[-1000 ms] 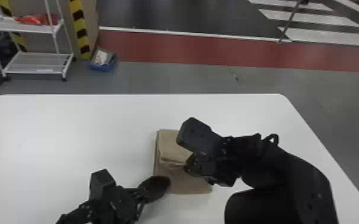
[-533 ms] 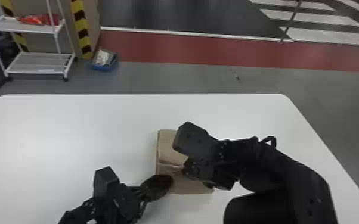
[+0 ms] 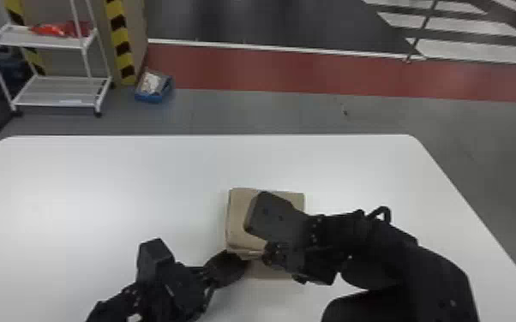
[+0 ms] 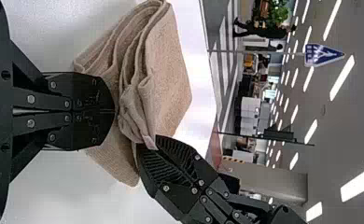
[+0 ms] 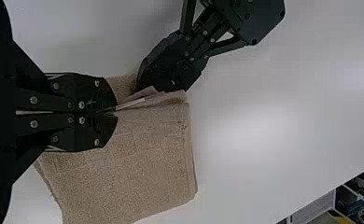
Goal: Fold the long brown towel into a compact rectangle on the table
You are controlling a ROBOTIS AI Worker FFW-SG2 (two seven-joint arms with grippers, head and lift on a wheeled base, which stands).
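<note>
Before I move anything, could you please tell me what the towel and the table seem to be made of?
The towel looks like soft, matte woven cloth, probably cotton terry: its surface is nubbly and its layers bend in rounded folds. The table has a smooth white top with a blurry sheen, perhaps laminate or painted board.

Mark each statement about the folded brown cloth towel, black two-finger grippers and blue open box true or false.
1. The folded brown cloth towel rests on a white table. True.
2. The black left gripper has its fingers spread wide. False: they are together, at the towel.
3. The black right gripper pinches a fold. True.
4. The towel hangs off the table's edge. False: it lies within the tabletop.
5. The blue open box stands on the floor. True.
</note>
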